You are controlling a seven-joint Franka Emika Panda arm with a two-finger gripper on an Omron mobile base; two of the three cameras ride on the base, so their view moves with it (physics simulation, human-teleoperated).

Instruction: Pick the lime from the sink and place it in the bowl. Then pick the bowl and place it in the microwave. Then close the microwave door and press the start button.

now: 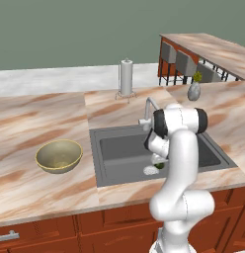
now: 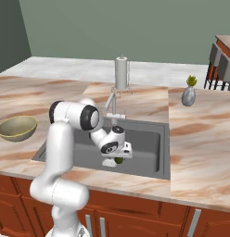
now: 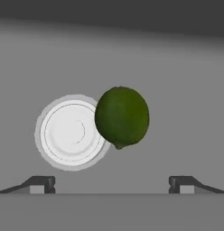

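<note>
On the left part of the marble worktop [image 1: 40,123], the olive-tan bowl [image 1: 59,155] is seen upright and empty, nearer the front edge than the back and close to the sink's left rim. Right of it, the grey steel sink [image 1: 119,148] is set into the worktop, with the silver faucet [image 1: 147,109] at its back rim and a paper towel holder [image 1: 126,78] standing behind that, near the back edge. The white arm is bent down over the front edge into the basin. On the basin floor, towards the front wall, the white round drain [image 3: 71,132] is found, and the dark green lime [image 3: 122,117] is seen lying just beside it; in the hand view the fruit overlaps the drain's right edge. The claw [image 3: 111,185] is held over the basin floor, pointing down at both, with its two dark fingertips [image 3: 39,184] spread wide and nothing between them; the lime is not touched. Further right, a small grey vase [image 1: 194,90] with a green sprig is set on the worktop beyond the sink's right rim, towards the back. At the far right, a separate counter [image 1: 213,49] with grey stools [image 1: 186,62] is seen.
</note>
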